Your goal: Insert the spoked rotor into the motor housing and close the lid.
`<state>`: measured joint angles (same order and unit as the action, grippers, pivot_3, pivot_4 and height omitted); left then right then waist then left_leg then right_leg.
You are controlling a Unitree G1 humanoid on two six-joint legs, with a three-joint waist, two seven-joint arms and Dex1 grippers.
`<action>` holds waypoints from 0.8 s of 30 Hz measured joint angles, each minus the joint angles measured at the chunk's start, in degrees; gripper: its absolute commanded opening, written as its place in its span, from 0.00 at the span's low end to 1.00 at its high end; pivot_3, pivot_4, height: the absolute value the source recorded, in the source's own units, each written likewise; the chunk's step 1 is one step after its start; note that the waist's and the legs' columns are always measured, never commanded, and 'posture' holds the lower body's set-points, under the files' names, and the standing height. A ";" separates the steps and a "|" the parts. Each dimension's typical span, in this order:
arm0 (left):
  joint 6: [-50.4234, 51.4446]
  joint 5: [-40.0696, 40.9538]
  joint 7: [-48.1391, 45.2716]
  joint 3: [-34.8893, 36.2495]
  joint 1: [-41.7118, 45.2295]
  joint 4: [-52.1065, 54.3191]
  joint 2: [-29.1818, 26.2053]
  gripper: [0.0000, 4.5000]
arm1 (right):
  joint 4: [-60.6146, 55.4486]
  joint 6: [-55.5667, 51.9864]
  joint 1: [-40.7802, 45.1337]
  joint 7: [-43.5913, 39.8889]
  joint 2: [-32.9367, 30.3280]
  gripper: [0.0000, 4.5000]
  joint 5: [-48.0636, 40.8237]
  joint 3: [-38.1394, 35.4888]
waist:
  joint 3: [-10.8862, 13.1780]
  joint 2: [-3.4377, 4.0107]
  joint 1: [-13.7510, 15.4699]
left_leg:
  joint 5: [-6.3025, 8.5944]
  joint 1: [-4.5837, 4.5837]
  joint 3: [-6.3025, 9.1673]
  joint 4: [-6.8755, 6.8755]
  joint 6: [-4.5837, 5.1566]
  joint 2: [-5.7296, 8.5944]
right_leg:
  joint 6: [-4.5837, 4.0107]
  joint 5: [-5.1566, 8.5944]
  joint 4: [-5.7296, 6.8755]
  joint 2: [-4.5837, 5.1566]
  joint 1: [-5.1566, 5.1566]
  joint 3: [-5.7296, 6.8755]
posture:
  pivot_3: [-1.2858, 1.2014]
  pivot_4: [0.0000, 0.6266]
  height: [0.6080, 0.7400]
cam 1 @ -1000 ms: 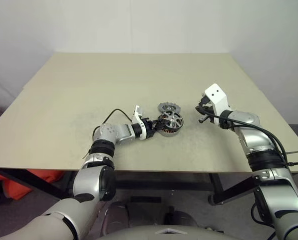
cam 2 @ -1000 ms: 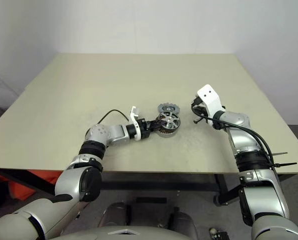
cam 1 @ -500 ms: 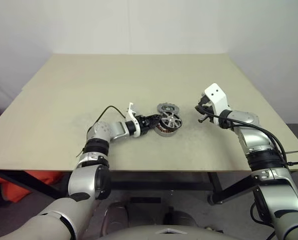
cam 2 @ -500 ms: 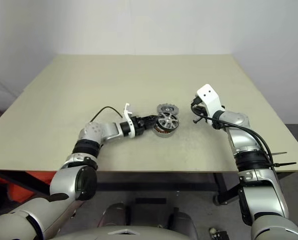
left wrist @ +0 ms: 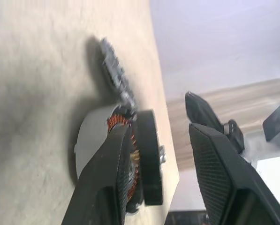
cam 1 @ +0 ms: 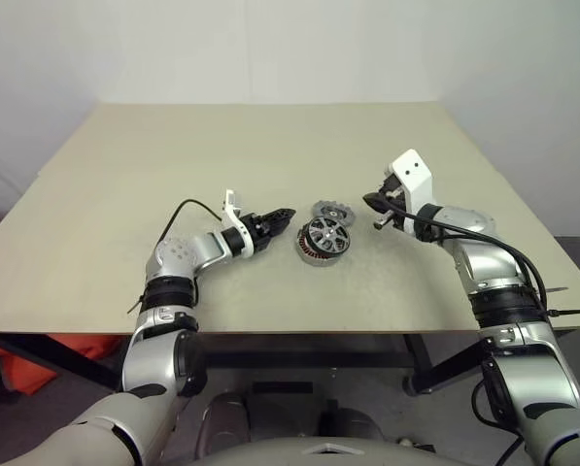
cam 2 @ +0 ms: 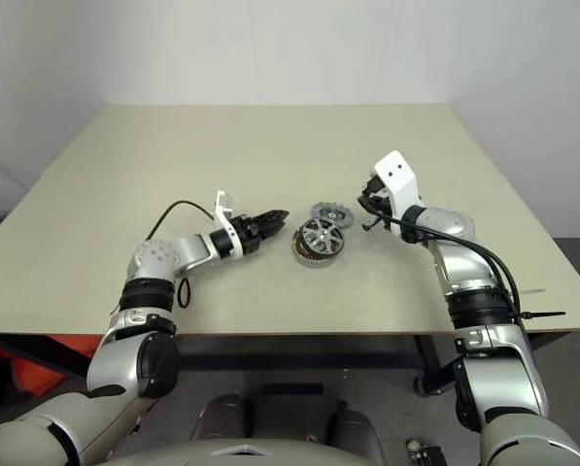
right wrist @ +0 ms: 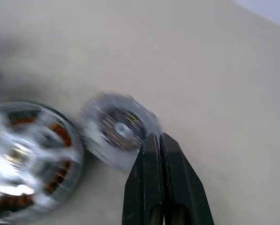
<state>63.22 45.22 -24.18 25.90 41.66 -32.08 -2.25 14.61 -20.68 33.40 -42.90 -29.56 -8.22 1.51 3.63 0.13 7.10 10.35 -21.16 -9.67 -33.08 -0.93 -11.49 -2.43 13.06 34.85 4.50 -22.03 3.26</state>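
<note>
The left gripper (cam 1: 282,215) is part open and empty, its fingertips just short of the housing (cam 1: 324,241), not touching. The rotor (cam 1: 328,234) sits in the housing's top. The lid (cam 1: 329,211) lies flat on the table (cam 1: 270,146), touching the housing's far side. The right gripper (right wrist: 157,140), fingers pressed together and empty, hovers just beside the lid.

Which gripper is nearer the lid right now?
Right. The right gripper sits just right of the lid; the left gripper is a bit farther, to its left, apart from the motor housing.
</note>
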 measured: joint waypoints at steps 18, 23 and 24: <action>-13.17 -1.77 -1.60 -3.86 -14.95 16.65 -2.58 0.46 | -10.59 -3.61 -9.73 -11.89 3.04 0.00 -17.09 -4.17 | 0.00 0.00 -0.05 | 0.01 0.05 -0.04 -0.01 0.00 -0.05 | 0.02 0.00 -0.03 -0.01 0.03 0.00 | 0.52 0.00 1.00; -13.62 -1.38 -0.25 -3.43 -16.47 17.16 -2.41 0.46 | -7.83 -10.60 -7.33 -11.56 5.21 0.00 -27.59 -12.04 | 0.00 0.00 0.08 | 0.00 0.05 -0.04 -0.01 -0.02 -0.05 | 0.02 0.00 -0.03 0.00 0.04 -0.01 | 0.52 0.00 1.00; -13.85 -1.38 -0.05 -3.34 -16.56 17.19 -2.42 0.46 | -7.83 -11.24 -7.40 -11.59 5.23 0.00 -27.87 -12.00 | -0.01 0.00 0.04 | 0.00 0.06 -0.04 -0.01 -0.02 -0.06 | 0.02 0.00 -0.03 -0.01 0.04 -0.01 | 0.52 0.00 1.00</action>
<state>49.37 43.84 -24.24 22.55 25.10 -14.90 -4.67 6.78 -31.92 26.00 -54.49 -24.33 -36.08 -10.48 3.63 0.14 7.14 10.35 -21.10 -9.72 -33.09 -0.95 -11.55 -2.41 13.06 34.82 4.49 -21.99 3.26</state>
